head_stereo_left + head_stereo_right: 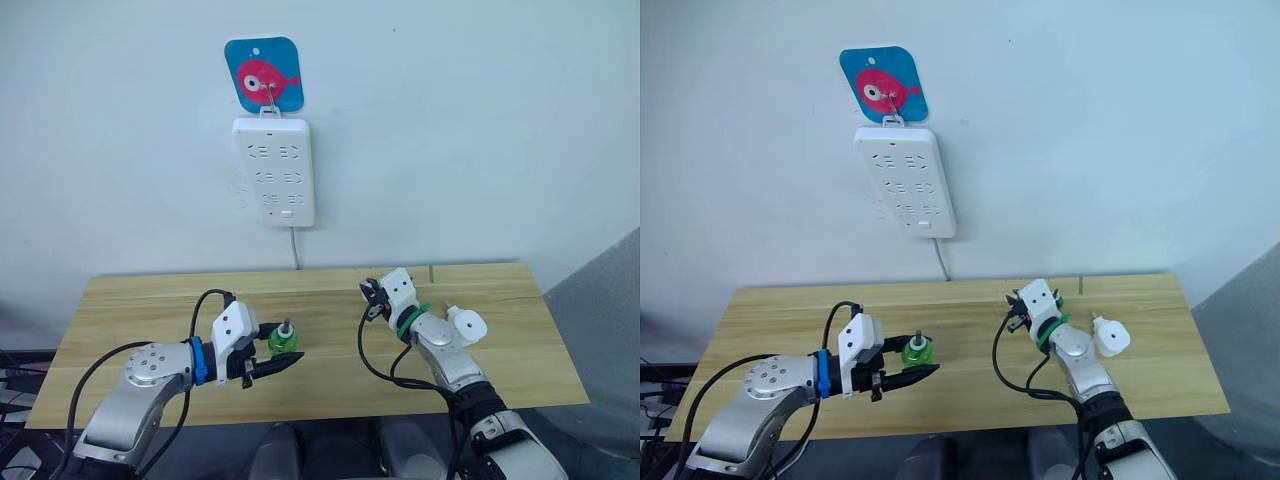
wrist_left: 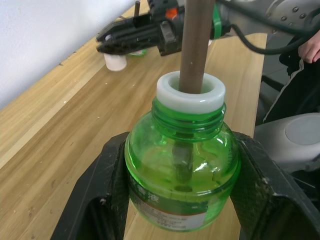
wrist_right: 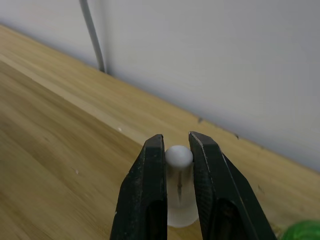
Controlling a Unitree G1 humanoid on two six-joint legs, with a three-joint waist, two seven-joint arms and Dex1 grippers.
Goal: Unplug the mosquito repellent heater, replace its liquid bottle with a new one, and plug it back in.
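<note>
My left gripper [image 1: 285, 352] is shut on a small green liquid bottle [image 2: 180, 170] with a white collar and a brown wick, holding it upright well above the table. My right gripper [image 3: 176, 141] is at the back middle of the table, its fingers closed against a small white cap [image 3: 179, 156] that stands on the wood. The mosquito repellent heater [image 1: 466, 325], white and rounded, lies on the table just right of my right wrist, unplugged.
A white power strip [image 1: 274, 170] hangs on the wall from a blue fish hook [image 1: 263, 75], its cable [image 1: 295, 250] dropping behind the wooden table [image 1: 140, 310]. Something green [image 3: 301, 232] sits close beside the cap.
</note>
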